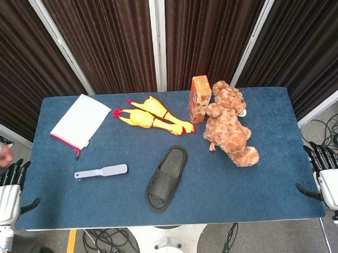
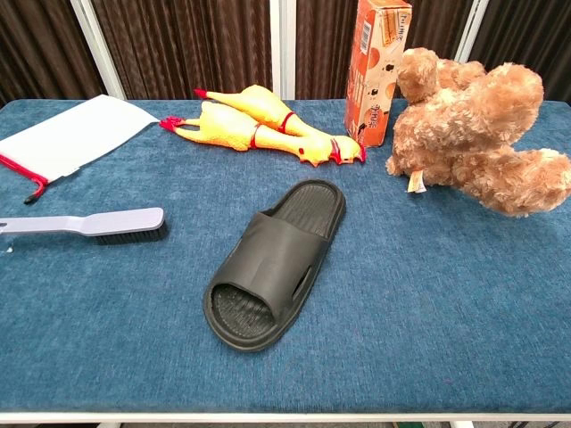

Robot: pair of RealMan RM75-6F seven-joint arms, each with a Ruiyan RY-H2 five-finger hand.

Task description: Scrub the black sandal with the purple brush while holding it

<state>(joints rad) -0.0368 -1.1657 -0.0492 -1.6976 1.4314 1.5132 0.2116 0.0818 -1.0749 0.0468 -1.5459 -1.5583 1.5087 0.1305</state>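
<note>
The black sandal lies near the front middle of the blue table, toe toward me. The pale purple brush lies flat to its left, bristle end pointing at the sandal. My left hand hangs off the table's left edge, fingers apart and holding nothing. My right hand hangs off the right edge, likewise with fingers spread and nothing in it. Both hands are far from the sandal and brush, and neither shows in the chest view.
Two yellow rubber chickens lie behind the sandal. An orange carton and a brown teddy bear sit at the back right. A white pouch lies at the back left.
</note>
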